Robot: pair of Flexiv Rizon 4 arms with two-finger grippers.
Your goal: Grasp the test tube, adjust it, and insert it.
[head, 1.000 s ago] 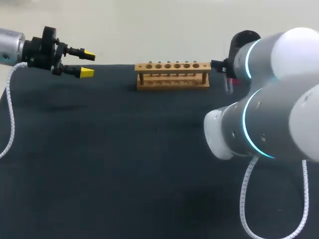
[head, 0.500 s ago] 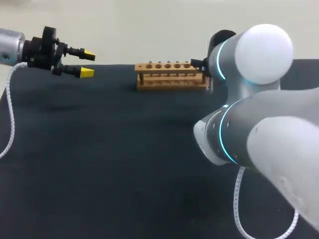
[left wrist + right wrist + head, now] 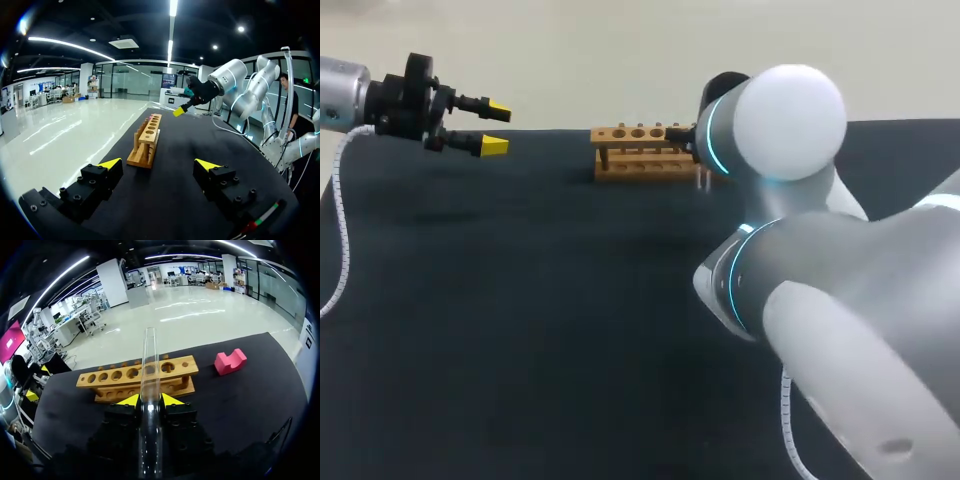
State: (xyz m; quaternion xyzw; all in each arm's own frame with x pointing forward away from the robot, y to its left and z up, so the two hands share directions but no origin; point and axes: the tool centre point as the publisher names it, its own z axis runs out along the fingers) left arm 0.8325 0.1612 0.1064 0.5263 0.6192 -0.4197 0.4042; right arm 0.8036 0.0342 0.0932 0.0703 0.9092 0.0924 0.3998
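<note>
A clear glass test tube (image 3: 150, 375) stands between the yellow tips of my right gripper (image 3: 151, 401), which is shut on its lower part. The tube's open end points over the wooden rack (image 3: 137, 377), whose top has several empty holes. In the head view the rack (image 3: 635, 150) sits at the table's far middle, and my right arm (image 3: 775, 120) hides its right end and the gripper. My left gripper (image 3: 492, 127) hangs open and empty at the far left, well away from the rack. The left wrist view shows its tips (image 3: 158, 164) wide apart, with the rack (image 3: 146, 140) ahead.
A pink notched block (image 3: 230, 361) lies on the black table cloth (image 3: 520, 300) beside the rack's end. My right arm's elbow and forearm (image 3: 840, 330) fill the head view's right half. A white cable (image 3: 340, 240) hangs from the left arm.
My right arm has swung leftward across the head view and now covers the rack's right end. It still holds the tube. The left arm has not moved.
</note>
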